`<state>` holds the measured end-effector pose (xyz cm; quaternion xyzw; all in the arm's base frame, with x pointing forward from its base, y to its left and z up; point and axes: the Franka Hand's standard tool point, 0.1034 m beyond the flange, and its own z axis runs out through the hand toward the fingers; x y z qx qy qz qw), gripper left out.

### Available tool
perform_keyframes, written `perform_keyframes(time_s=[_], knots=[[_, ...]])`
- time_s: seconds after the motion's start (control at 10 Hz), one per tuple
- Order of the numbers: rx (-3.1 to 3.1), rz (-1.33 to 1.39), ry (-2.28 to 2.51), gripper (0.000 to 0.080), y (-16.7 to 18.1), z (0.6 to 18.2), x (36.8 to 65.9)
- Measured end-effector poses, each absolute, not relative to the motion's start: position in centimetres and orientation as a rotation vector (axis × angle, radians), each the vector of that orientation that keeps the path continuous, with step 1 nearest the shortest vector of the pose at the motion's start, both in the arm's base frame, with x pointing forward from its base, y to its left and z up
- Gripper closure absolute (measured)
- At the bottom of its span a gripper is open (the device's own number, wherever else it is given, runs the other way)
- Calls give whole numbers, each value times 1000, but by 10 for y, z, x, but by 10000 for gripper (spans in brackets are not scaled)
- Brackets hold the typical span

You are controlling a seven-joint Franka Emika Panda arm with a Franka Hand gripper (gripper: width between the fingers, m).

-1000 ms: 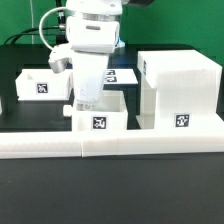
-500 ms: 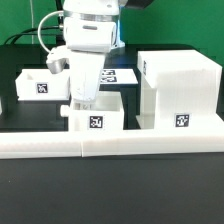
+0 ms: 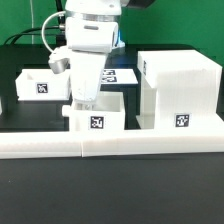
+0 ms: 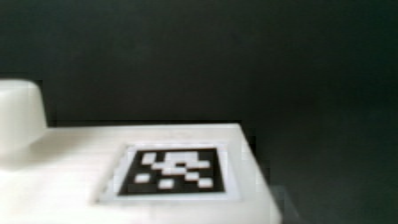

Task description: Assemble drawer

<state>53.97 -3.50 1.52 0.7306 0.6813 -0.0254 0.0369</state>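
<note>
The drawer's large hollow box shell (image 3: pixel 180 92) stands on the exterior view's right. One knobbed tray (image 3: pixel 98 116) sits just left of it, against the front wall strip, with its knob (image 3: pixel 66 108) pointing left. A second tray (image 3: pixel 41 83) lies farther back on the left. My gripper (image 3: pixel 85 99) reaches down onto the near tray's left part, fingers close together on its wall. The wrist view shows that tray's white face (image 4: pixel 71 160) with a tag (image 4: pixel 173 171) and its knob (image 4: pixel 15 115); my fingers do not show clearly there.
A long low white wall strip (image 3: pixel 110 145) runs along the front. The marker board (image 3: pixel 118 75) lies flat behind the near tray. The table is black. The box shell stands close to the near tray's right side.
The gripper and the near tray shifted together slightly toward the exterior view's left, then back a little to the right. The box shell and the far tray stayed still.
</note>
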Motion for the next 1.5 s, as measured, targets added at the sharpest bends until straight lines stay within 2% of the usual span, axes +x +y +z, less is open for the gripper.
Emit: perform_keyframes(time_s=[0.9, 1.5], knots=[[2258, -96, 2101, 757, -16, 19, 552], [2244, -84, 2122, 757, -6, 14, 546]])
